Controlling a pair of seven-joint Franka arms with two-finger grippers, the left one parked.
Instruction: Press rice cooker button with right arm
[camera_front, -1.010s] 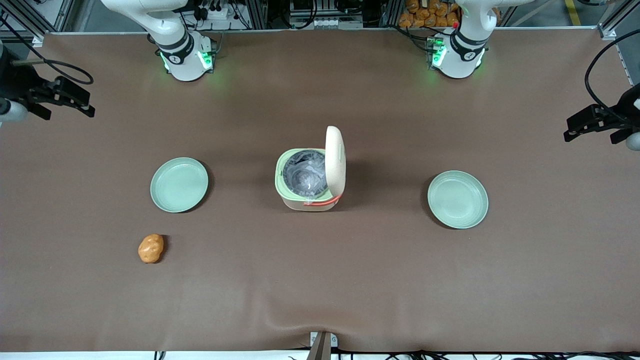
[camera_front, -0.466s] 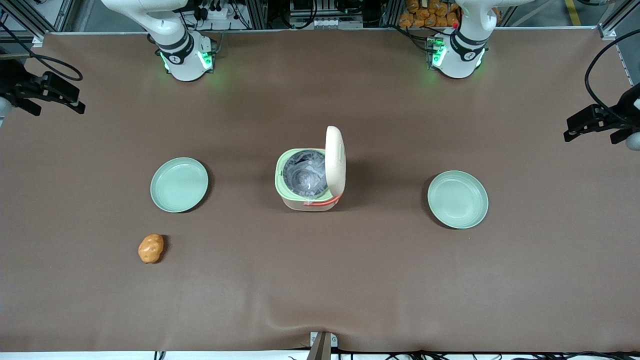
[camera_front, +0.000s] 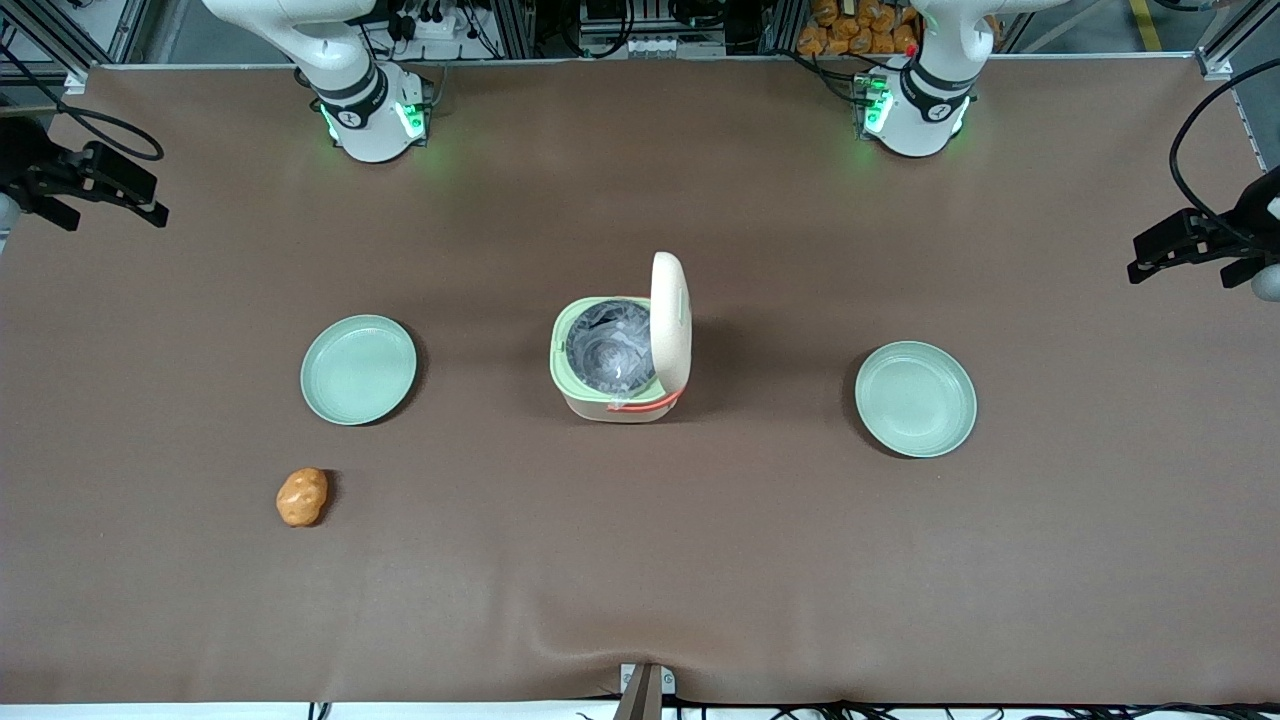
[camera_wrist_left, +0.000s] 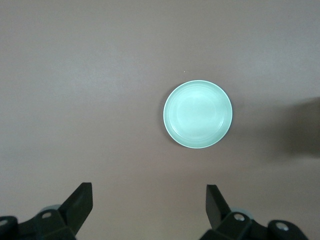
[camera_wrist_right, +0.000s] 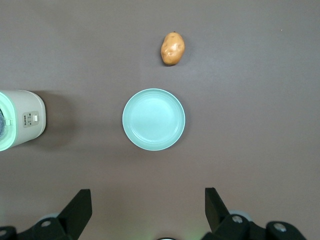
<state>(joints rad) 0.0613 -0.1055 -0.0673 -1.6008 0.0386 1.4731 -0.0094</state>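
- Cream-beige, the rice cooker (camera_front: 620, 360) stands mid-desk (camera_front: 640, 560) between two mint plates, its lid (camera_front: 671, 318) tipped upright and the silvery pot (camera_front: 608, 352) exposed.
- Judging by that raised lid, the press looks done already; if another push were needed, it should come slowly and squarely onto the button, so the light cooker does not slide or tip.
- A small panel on the cooker's wall shows in the right wrist view (camera_wrist_right: 31, 118); which mark there is the button I cannot tell.
- Black and spread wide, the tool (camera_wrist_right: 148, 210) of the right arm (camera_front: 300, 40) pinches nothing, its fingers (camera_wrist_right: 80, 207) well apart above bare desk.
- In the front view the tool (camera_front: 95, 185) hangs high at the working arm's end of the desk, well apart from the cooker.
- Between tool and cooker lies the plate (camera_front: 358, 369); a potato (camera_front: 301, 496) sits nearer the front camera than that plate.
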